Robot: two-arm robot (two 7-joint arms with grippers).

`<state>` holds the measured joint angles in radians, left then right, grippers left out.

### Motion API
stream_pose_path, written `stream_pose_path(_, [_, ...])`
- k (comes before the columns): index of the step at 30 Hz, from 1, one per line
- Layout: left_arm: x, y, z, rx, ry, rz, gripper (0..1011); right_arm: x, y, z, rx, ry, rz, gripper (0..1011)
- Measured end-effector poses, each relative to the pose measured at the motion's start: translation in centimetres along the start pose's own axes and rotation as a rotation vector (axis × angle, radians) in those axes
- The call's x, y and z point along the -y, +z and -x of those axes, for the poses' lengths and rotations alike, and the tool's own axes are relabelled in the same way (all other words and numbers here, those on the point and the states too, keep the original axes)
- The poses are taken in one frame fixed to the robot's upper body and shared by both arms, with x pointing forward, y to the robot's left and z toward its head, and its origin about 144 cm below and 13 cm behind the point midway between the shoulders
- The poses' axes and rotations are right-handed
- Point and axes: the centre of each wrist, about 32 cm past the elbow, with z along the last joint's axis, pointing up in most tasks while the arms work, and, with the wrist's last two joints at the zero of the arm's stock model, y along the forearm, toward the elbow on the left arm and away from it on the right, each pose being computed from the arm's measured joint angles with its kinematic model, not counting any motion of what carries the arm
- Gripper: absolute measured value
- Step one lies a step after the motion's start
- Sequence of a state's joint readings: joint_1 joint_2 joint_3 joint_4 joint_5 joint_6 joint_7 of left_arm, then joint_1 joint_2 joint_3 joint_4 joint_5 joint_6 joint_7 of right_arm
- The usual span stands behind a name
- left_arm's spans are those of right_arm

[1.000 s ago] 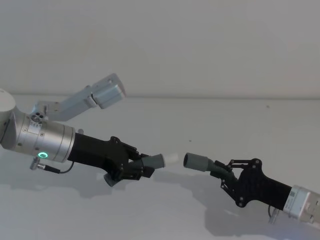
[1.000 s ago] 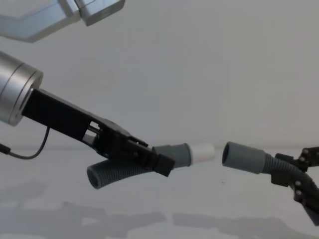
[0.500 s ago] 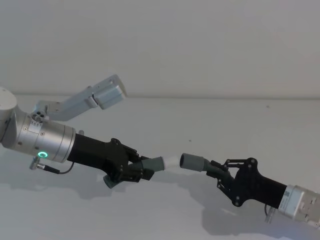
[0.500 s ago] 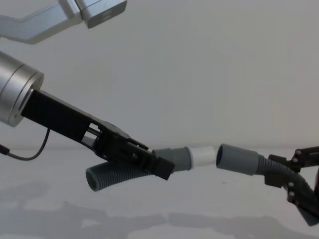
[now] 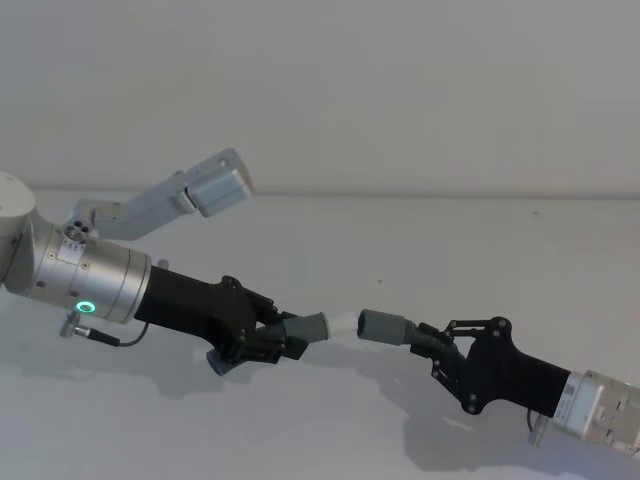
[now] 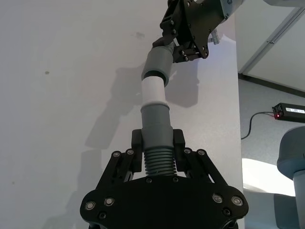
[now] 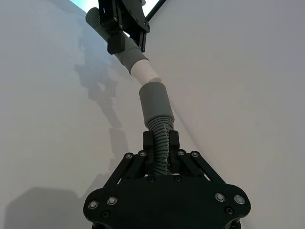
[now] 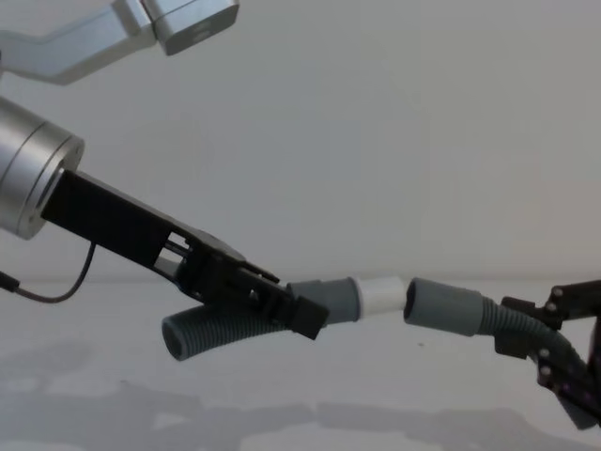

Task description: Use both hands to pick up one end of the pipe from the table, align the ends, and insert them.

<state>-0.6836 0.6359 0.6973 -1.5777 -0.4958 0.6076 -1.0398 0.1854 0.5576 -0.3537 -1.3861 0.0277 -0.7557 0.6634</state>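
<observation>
Left end effector (image 8: 305,315): closed on the ribbed neck of the left pipe piece (image 8: 221,329), held above the white tabletop (image 5: 420,240). Its smooth grey cuff ended in a narrower white tip (image 8: 380,294) pointing right.

Right end effector (image 5: 440,350): closed on the corrugated middle of the right pipe piece (image 8: 498,324). Its wider grey socket (image 8: 441,305) opened leftward, at the tip's very end. We judged the two long axes nearly collinear, slightly kinked in the right wrist view; how deep the tip sat, we could not tell.
</observation>
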Motion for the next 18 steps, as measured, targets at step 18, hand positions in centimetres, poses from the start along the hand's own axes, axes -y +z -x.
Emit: stream_pose_path(18, [0.32,-0.07,-0.37,-0.011,-0.024,-0.001,358,-0.16,-0.25,0.02,-0.006,-0.007,-0.008,157])
